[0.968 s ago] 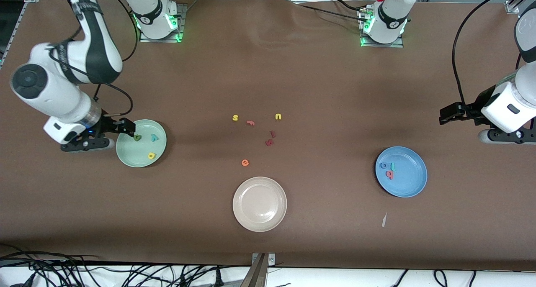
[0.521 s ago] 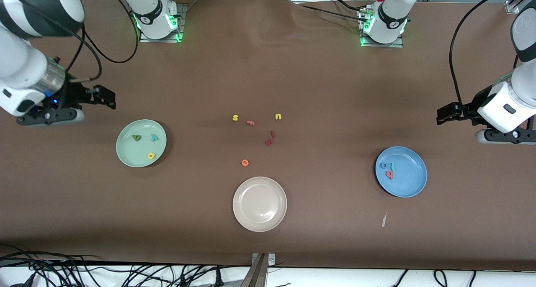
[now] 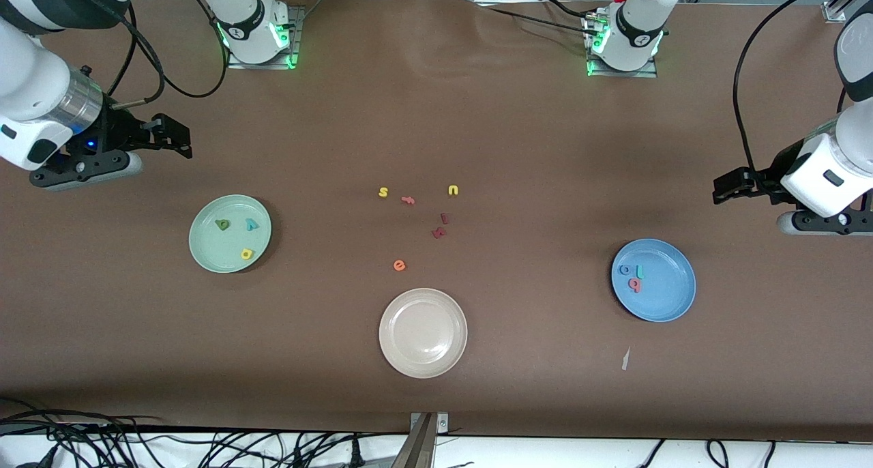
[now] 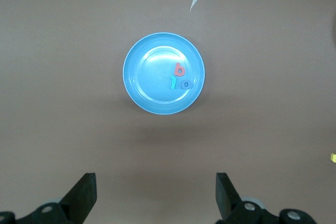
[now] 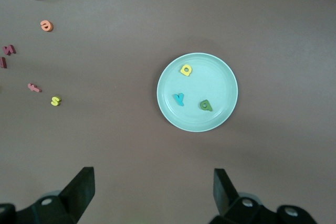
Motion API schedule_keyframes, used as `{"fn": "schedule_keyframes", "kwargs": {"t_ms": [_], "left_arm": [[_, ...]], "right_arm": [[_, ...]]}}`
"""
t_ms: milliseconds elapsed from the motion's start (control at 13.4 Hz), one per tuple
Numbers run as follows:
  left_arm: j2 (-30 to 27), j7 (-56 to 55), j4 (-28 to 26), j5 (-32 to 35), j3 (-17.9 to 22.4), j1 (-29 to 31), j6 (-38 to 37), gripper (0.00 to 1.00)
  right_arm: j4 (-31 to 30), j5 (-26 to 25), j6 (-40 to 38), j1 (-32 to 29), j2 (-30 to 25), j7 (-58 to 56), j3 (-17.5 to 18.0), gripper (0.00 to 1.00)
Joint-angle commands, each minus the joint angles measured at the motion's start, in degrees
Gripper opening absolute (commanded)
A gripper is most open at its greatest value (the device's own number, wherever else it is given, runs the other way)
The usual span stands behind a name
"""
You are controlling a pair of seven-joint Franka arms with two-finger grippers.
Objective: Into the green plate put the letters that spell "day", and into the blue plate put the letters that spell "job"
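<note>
The green plate (image 3: 204, 250) lies toward the right arm's end of the table and holds a dark green "a" (image 3: 222, 224), a teal "y" (image 3: 252, 225) and a yellow "d" (image 3: 246, 254). My right gripper (image 3: 179, 140) hangs open and empty over bare table beside that plate (image 5: 220, 77). In the blue plate (image 3: 672, 294), toward the left arm's end, lie a blue "o" (image 3: 625, 270), a teal "j" (image 3: 640, 271) and a salmon-red "b" (image 3: 635, 285). Over bare table beside it, my left gripper (image 3: 724, 188) is open with nothing in it.
An empty beige plate (image 3: 423, 331) sits nearest the front camera at mid-table. Loose letters lie farther from the camera: yellow "s" (image 3: 383, 192), salmon "f" (image 3: 408, 200), yellow "u" (image 3: 453, 190), two dark red letters (image 3: 438, 232), orange "e" (image 3: 400, 265). A paper scrap (image 3: 625, 359) lies near the blue plate.
My right gripper has lifted off the green plate's rim and drawn away toward the table's end, staying open. The left arm has barely shifted. All the letters lie where they were.
</note>
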Motion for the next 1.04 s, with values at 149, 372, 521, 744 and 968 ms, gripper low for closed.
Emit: {"fn": "schedule_keyframes", "kwargs": {"t_ms": [149,372,521,744,968], "left_arm": [[0.70,-0.26,1.77,-1.20,0.12,-0.42,-1.07,1.00],[0.70,-0.09,1.77,-1.20,0.12,-0.16,-1.07,1.00],[0.70,-0.17,1.77,-1.20,0.12,-0.25,-1.07,1.00],[0.70,-0.26,1.77,-1.20,0.12,-0.34,-1.07,1.00],[0.70,-0.26,1.77,-1.20,0.12,-0.34,-1.07,1.00]], "right_arm": [[1.47,-0.33,-2.51,-0.31,-0.99,-1.18,0.00,1.00],[1.64,-1.39,-2.51,-0.31,-1.16,-1.18,-0.01,1.00],[1.64,-1.39,-2.51,-0.31,-1.16,-1.27,-0.01,1.00],[1.55,-1.39,-2.51,-0.31,-1.16,-1.27,-0.01,1.00],[1.55,-1.39,-2.51,-0.31,-1.08,-1.27,-0.01,1.00]]}}
